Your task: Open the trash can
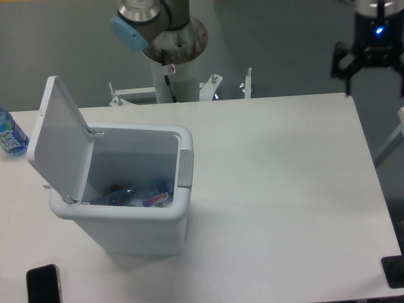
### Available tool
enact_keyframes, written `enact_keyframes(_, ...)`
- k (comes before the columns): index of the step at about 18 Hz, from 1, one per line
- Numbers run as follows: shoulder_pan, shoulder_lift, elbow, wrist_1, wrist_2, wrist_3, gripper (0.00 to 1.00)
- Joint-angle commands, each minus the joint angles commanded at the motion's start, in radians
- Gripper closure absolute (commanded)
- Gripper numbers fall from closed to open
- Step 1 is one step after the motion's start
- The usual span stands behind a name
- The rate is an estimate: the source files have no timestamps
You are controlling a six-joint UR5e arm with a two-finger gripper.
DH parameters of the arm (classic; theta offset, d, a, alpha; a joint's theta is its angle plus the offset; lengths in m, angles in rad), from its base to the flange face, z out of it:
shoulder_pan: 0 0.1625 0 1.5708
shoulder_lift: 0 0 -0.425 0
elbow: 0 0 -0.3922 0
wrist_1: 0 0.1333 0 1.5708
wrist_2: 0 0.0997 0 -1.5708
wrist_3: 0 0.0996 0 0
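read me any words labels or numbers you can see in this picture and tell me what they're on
Nothing here can be read.
Water bottle at the left edge: blue label, print too small.
Wrapper inside the trash can: lettering blurred.
Tag on the robot's pedestal: marking too small.

The hand (372,60) sits at the top right corner, cut by the frame's edge, so only one finger (341,61) shows fully, but the hand is wide open. A bottle (9,134) is cropped by the left edge, a dark phone (43,283) by the bottom, a black object (394,272) by the right. Wrappers (140,195) inside the trash can (136,221) are too small to identify
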Motion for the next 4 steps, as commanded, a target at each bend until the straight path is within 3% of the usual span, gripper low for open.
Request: enact_keyframes(4,0.031,0.023,-0.037,-0.012,0.0,0.077,0.0)
